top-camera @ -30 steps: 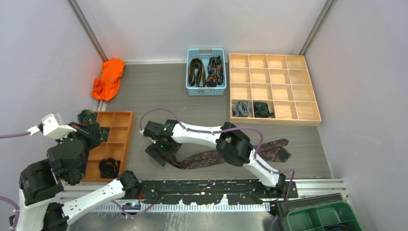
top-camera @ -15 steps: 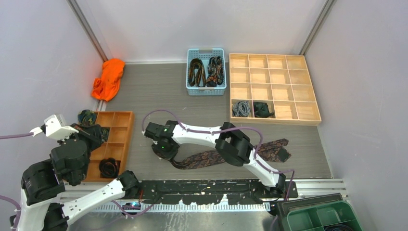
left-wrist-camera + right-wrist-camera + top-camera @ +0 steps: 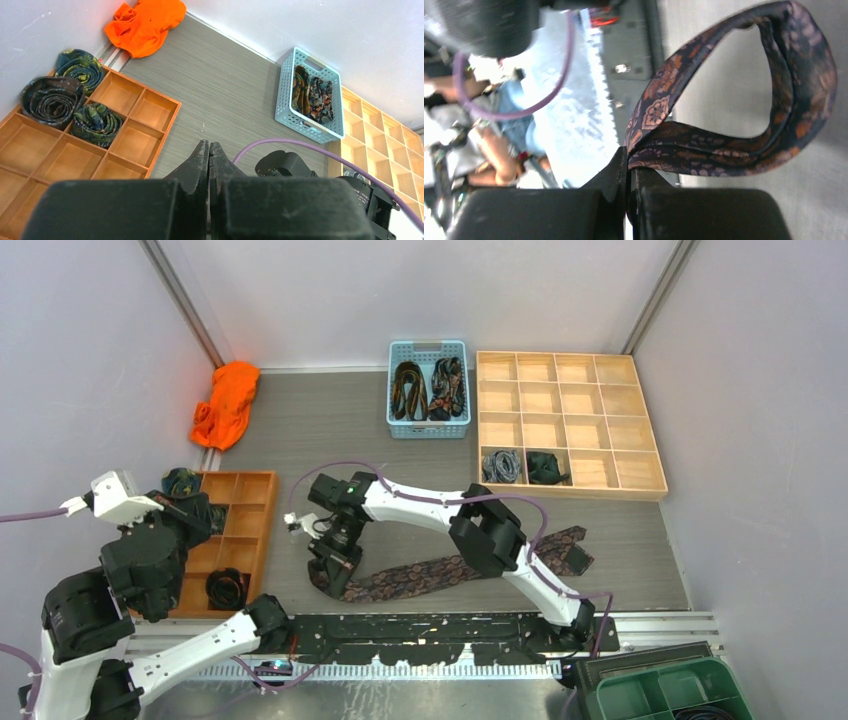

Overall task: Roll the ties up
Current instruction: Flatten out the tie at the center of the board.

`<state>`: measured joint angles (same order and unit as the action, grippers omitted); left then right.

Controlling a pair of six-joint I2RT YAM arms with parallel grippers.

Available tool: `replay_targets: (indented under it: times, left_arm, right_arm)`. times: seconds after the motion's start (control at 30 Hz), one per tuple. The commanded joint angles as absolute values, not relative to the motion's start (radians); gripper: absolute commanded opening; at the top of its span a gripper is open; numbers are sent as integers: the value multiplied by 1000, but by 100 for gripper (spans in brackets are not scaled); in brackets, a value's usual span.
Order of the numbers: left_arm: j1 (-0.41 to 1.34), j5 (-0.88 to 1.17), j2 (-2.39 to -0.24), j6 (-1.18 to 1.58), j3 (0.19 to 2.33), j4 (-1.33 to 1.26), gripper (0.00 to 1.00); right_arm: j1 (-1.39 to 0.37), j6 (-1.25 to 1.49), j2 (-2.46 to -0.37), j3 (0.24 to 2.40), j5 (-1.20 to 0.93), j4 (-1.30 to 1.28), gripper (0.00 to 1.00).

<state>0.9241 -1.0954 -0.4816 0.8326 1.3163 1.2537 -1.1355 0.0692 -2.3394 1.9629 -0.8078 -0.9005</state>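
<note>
A long brown-maroon paisley tie (image 3: 440, 574) lies on the grey table in front of the arm bases. My right gripper (image 3: 336, 568) is shut on its left end. In the right wrist view the tie (image 3: 724, 155) bends into an open loop out from the pinched gripper (image 3: 629, 156). My left gripper (image 3: 203, 517) hangs over the orange tray (image 3: 240, 476), shut and empty, its jaws (image 3: 209, 148) pressed together. Rolled ties (image 3: 50, 99) sit in the tray's far compartments, and another coil (image 3: 227, 588) near its front.
A blue basket (image 3: 428, 426) at the back holds folded ties. Beside it a wooden grid tray (image 3: 570, 490) holds a grey coil (image 3: 500, 465) and a dark coil (image 3: 545, 467). An orange cloth (image 3: 225, 405) lies at the back left. A green bin (image 3: 670, 690) sits at the near right.
My right gripper went from open to shut on the tie's left end, then turned and drew back toward the near edge, folding that end into a loop. The left arm barely moved.
</note>
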Motion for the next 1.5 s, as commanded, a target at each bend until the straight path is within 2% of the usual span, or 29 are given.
replay_targets:
  times: [0.0,0.37,0.5,0.53,0.6,0.67,0.7,0.77,0.93,1.2,1.23,1.3,1.33,1.4,1.43,1.47]
  left_arm:
    - [922,-1125,-501,767,1357,1158,0]
    - [922,-1120,-505,753,1338,1130,0]
    - [922,-1122,-501,755,1336,1132,0]
    - [922,-1123,-500,756,1335,1132,0]
    - [922,-1123,-500,756,1334,1133,0]
    - [922,-1122,-501,756,1332,1132,0]
    - [922,-1122,-502,756,1331,1132,0]
    - [922,-1124,-503,756,1328,1134,0]
    - [922,-1132,-512,759,1318,1140,0]
    - [922,-1137,-561,752,1316,1153,0]
    - [922,-1135,-561,743,1309,1138,0]
    - [922,-1123,-562,722,1291,1099,0]
    - [922,-1112,-561,706,1277,1066,0]
    - [922,-1089,-569,685,1249,1018,0]
    - [922,-1077,-577,676,1236,996,0]
    - [922,-1067,-588,668,1223,974,0]
  right_arm:
    - [-1144,-198,-2356,2060,-1166,-1131,1]
    - [-1035,-530,-2697,2321,-1330,-1611,1]
    - [-998,-444,-2682,2296,-1328,-1542,2]
    - [-988,-353,-2663,2265,-1311,-1463,7]
    - [-974,-110,-2603,2161,-1218,-1201,24]
    - [-965,63,-2532,2057,-1093,-941,50]
    - [-961,87,-2510,2036,-1068,-903,55]
    - [-951,112,-2494,2048,-1039,-890,62]
    - [-937,161,-2467,2130,-843,-916,72]
    - [-905,210,-2135,1888,-282,-857,89]
    - [-904,213,-2082,1839,-222,-851,88]
    - [-903,225,-1979,1739,-116,-854,77]
    - [-902,235,-1935,1688,-78,-853,65]
    - [-902,277,-1863,1588,-32,-847,29]
    - [-902,302,-1833,1530,-27,-830,18]
    - [-904,328,-1813,1480,-27,-815,13]
